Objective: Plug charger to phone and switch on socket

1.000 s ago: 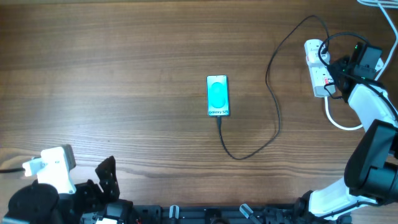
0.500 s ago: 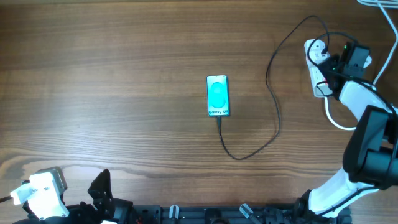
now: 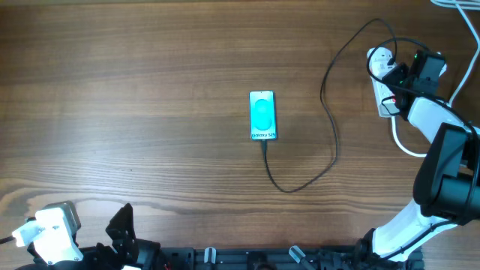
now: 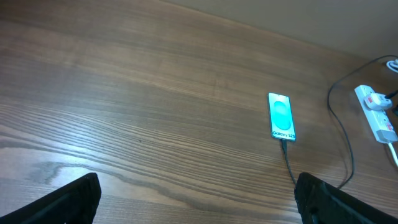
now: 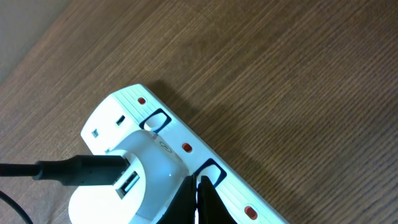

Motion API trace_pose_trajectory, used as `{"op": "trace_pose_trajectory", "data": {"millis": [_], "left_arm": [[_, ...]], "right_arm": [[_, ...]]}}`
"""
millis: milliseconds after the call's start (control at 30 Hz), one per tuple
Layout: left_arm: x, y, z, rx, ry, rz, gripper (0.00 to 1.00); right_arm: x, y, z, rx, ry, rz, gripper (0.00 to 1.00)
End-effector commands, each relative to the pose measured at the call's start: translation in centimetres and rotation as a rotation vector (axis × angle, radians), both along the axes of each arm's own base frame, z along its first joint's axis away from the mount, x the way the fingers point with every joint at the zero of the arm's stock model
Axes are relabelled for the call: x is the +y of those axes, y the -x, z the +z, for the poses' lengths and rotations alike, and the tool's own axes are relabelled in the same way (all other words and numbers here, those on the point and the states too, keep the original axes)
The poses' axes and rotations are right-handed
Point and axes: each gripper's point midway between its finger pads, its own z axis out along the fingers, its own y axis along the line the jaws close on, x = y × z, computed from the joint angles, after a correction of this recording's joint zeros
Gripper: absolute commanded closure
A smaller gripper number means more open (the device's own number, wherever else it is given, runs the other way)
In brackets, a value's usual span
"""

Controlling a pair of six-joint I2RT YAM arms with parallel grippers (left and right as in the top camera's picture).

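The phone (image 3: 262, 115) lies flat mid-table with its turquoise screen up, also seen in the left wrist view (image 4: 281, 116). The charger's black cable (image 3: 335, 154) meets the phone's near short edge, loops right and runs up to a white adapter (image 5: 149, 171) plugged into the socket (image 3: 387, 106). The right gripper (image 5: 198, 182) is shut, and its tips are still coming down to a black-framed switch (image 5: 214, 168) of the socket (image 5: 118, 112) beside the adapter. My left gripper (image 4: 199, 208) hangs open over bare wood at the near left, far from the phone.
A thick white cord (image 3: 409, 148) curls from the socket's near end under the right arm. Another white cable (image 3: 459, 9) crosses the far right corner. The left arm (image 3: 52, 232) sits at the front left edge.
The left arm has drawn back toward the front left edge. The right gripper has moved a little up the socket toward the adapter and is still moving.
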Motion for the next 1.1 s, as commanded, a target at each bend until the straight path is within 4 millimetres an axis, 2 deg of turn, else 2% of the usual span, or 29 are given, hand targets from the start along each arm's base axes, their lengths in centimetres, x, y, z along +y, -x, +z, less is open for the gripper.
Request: {"op": "trace_pose_trajectory", "data": {"millis": [0,167,467,600,733,1067], "left_arm": [[0.3,0.0,0.0,-0.008,0.0,0.018,0.0],[0.3,0.0,0.0,-0.008,0.0,0.018,0.0],[0.3,0.0,0.0,-0.009,0.0,0.018,0.0],[0.3,0.0,0.0,-0.009,0.0,0.018,0.0],[0.3,0.0,0.0,-0.009,0.0,0.018,0.0],[0.3,0.0,0.0,-0.009,0.0,0.018,0.0]], "right_arm": [[0.7,-1.0,0.1,-0.007,0.023,0.036,0.96],[1.4,-1.3,0.2,0.009,0.091,0.051,0.96],[-0.1,-0.7,0.0,0.057,0.196,0.028,0.96],[-0.1,-0.8,-0.5,0.062,0.199,0.031,0.95],[0.0,-0.6,-2.7,0.096,0.186,0.037,0.96],[0.4,-0.9,-2.7,0.086,0.167,0.054,0.96]]}}
